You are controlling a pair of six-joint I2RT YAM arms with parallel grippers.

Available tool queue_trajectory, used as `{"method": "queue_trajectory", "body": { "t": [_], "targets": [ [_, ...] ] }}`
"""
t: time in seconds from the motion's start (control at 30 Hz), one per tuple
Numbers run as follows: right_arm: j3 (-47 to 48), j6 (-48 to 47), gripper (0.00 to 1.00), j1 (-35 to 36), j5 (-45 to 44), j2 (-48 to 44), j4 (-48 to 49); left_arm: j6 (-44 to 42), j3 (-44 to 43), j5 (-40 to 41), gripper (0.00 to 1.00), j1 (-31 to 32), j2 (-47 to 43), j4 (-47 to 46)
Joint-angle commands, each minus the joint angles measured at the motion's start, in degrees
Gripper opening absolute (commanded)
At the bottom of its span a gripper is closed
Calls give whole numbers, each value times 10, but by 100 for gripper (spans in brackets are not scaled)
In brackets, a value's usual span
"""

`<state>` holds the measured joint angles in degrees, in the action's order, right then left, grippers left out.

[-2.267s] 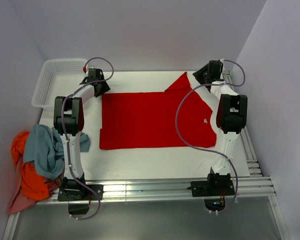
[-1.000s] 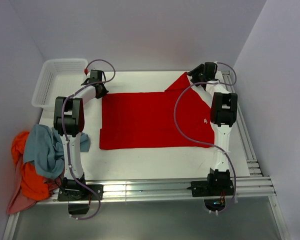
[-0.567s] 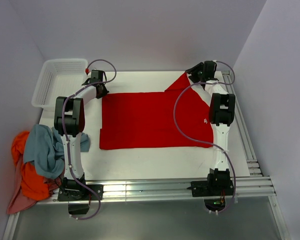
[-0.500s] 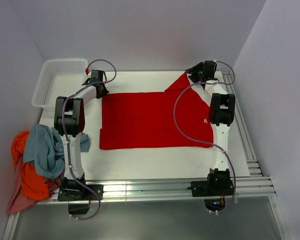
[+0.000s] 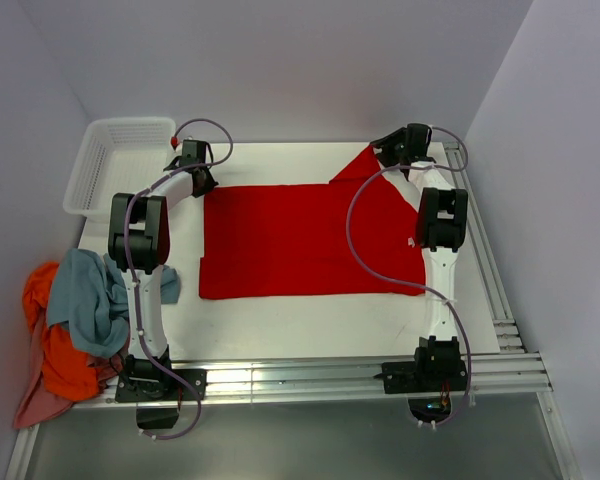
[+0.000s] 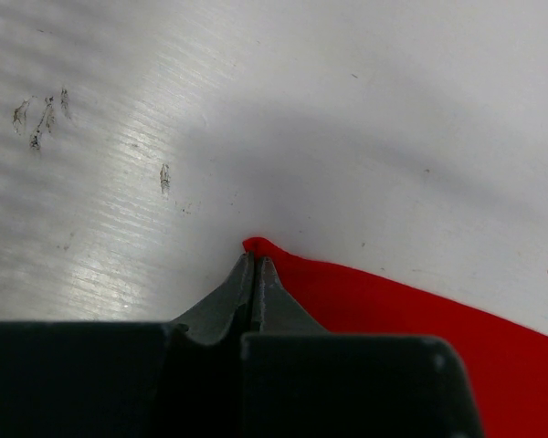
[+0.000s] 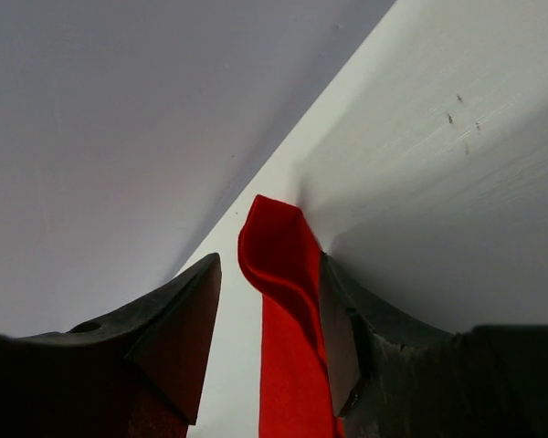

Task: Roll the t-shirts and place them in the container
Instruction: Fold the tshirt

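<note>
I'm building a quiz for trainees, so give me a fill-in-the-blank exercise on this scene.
1. The shirt spread flat on the table is ____.
2. The left gripper is ____ on one corner of it.
3. The jaws of the right gripper stand ____ around a fold of it.
Missing words: red; shut; open.

White table boxed by pale lilac walls at 9, 12, 3 o'clock; aluminium rail at 6 o'clock
</note>
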<state>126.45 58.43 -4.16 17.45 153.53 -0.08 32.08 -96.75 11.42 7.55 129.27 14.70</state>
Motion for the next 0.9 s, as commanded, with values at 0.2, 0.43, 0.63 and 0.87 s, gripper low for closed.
{"method": "queue_trajectory", "body": {
  "t": [0.2,0.43,0.63,0.87],
  "targets": [
    [29,-19,53,9,14,6,-1,-12,3,-25,0,9,-4,22],
    [-5,-46,52,15,1,-21,29,-13,2,-26,0,9,-3,22],
    [-2,-74,52,24,-5,-27,23,-14,1,-28,0,8,-2,24],
    [17,-89,49,26,-10,-21,-9,-14,0,-28,0,9,-2,24]
  ]
}}
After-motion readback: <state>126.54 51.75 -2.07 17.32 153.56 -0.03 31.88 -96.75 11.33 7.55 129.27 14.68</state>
